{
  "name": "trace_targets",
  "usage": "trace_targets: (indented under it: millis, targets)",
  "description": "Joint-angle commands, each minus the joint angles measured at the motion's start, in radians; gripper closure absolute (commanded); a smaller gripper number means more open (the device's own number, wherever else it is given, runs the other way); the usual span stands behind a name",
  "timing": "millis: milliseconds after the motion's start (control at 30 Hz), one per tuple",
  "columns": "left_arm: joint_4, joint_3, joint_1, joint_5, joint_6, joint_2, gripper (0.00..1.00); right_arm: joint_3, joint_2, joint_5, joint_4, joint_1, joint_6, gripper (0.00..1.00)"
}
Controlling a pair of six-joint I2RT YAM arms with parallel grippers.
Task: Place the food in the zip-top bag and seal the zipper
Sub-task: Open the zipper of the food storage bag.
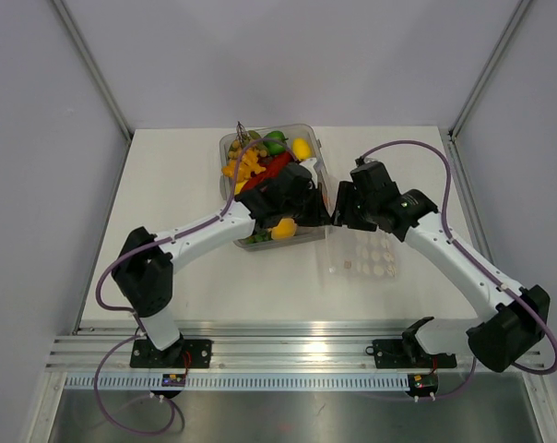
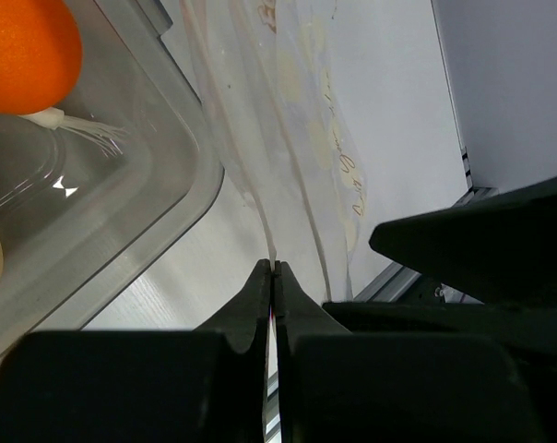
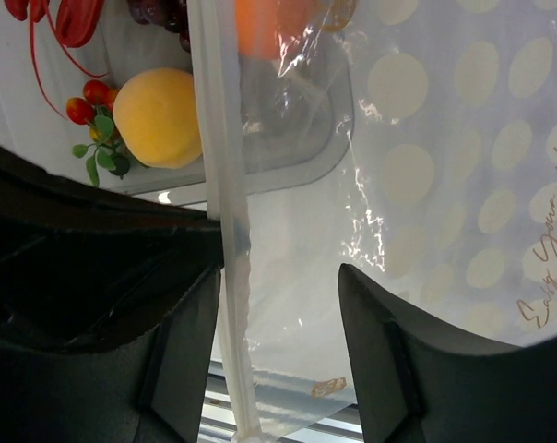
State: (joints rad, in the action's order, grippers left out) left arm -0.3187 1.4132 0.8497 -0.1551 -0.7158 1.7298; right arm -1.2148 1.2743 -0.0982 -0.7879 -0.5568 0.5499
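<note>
The zip-top bag point(image 1: 366, 258), clear with white dots, lies right of the clear tray point(image 1: 319, 166). Its mouth edge is lifted between my two grippers. My left gripper point(image 1: 312, 214) is shut on the zipper strip point(image 2: 260, 208) at the bag's mouth, with its jaw tips point(image 2: 275, 268) pressed together on it. My right gripper point(image 3: 278, 277) is open, and the bag's film point(image 3: 426, 166) and zipper strip point(image 3: 219, 138) hang between its fingers, the strip against the left finger. The food point(image 1: 260, 166) fills the tray: an orange point(image 2: 25, 51), a yellow fruit point(image 3: 159, 115), a red pepper point(image 3: 71, 18) and grapes point(image 3: 159, 11).
The tray's rounded corner point(image 2: 168, 175) sits just left of the held bag edge. A yellow piece point(image 1: 284, 229) lies at the tray's near end under the left wrist. The aluminium rail point(image 1: 297, 355) runs along the table's near edge.
</note>
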Motion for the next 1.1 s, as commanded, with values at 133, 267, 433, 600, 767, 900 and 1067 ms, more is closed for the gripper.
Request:
trace_targets:
  millis: [133,267,433,600,767,900,1067]
  targets:
    - [0.056,-0.025,-0.003,-0.020,-0.004,-0.085,1.00,-0.097,0.092,-0.112,-0.008,-0.022,-0.004,0.43]
    - [0.049,-0.031,-0.003,-0.009,0.007,-0.099,1.00,-0.104,0.132,-0.227,-0.063,-0.029,0.008,0.51]
    - [0.040,-0.033,-0.003,-0.007,0.019,-0.105,1.00,-0.091,0.094,-0.297,-0.082,-0.029,0.019,0.65]
    - [0.043,-0.031,-0.003,-0.041,0.015,-0.087,1.00,-0.091,0.065,-0.317,-0.070,-0.029,0.022,1.00]
    - [0.001,0.007,-0.015,-0.050,0.053,-0.052,1.00,-0.088,-0.012,-0.385,-0.074,-0.031,0.022,1.00]
    - [-0.062,0.069,-0.044,-0.084,0.061,-0.007,1.00,-0.120,-0.053,-0.422,-0.129,-0.029,0.001,1.00]
    - [-0.080,0.066,-0.063,-0.060,0.084,-0.012,1.00,-0.126,-0.099,-0.480,-0.205,-0.029,0.008,1.00]
